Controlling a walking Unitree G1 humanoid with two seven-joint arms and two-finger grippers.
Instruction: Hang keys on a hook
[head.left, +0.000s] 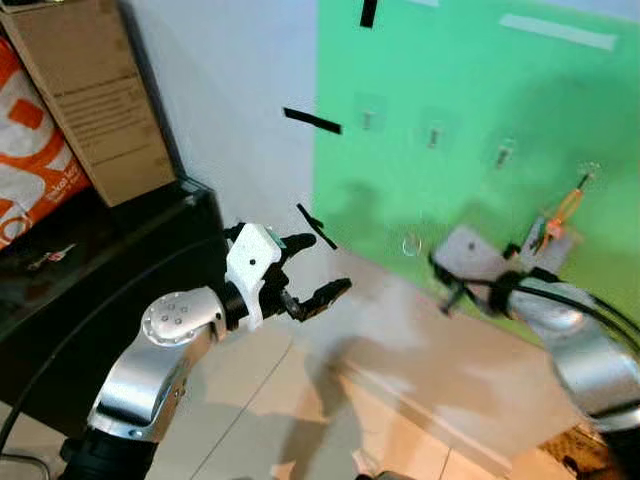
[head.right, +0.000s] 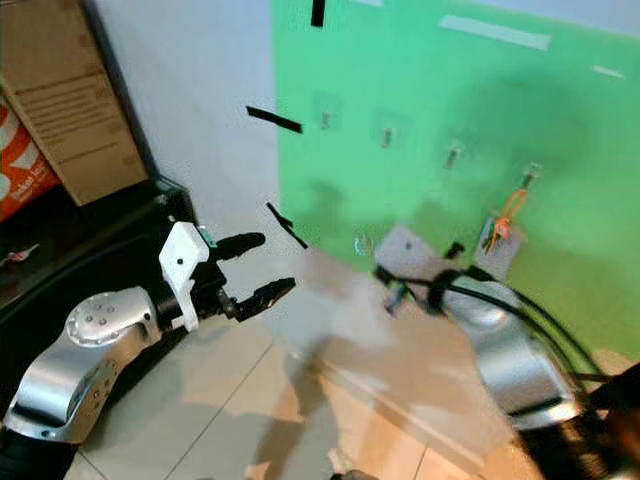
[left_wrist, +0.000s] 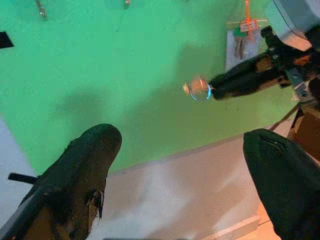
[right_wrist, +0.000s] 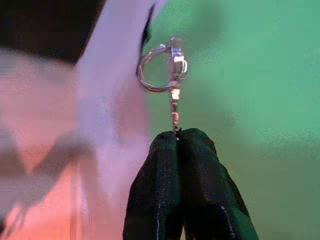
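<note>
My right gripper (right_wrist: 176, 136) is shut on the blade of a small key (right_wrist: 174, 107), which points out from its fingertips with a silver ring (right_wrist: 161, 70) at the far end. In the eye views the ring (head.left: 411, 244) floats just in front of the green wall panel (head.left: 470, 80), below a row of small hooks (head.left: 434, 137). The rightmost hook (head.left: 588, 175) carries another key set on an orange strap (head.left: 560, 212). My left gripper (head.left: 315, 268) is open and holds nothing, raised to the left of the ring near the white wall.
A cardboard box (head.left: 95, 90) and an orange-and-white bag (head.left: 30, 150) stand on a black cabinet (head.left: 100, 260) at the left. Black tape strips (head.left: 312, 121) mark the white wall. Pale floor tiles (head.left: 300, 400) lie below the skirting.
</note>
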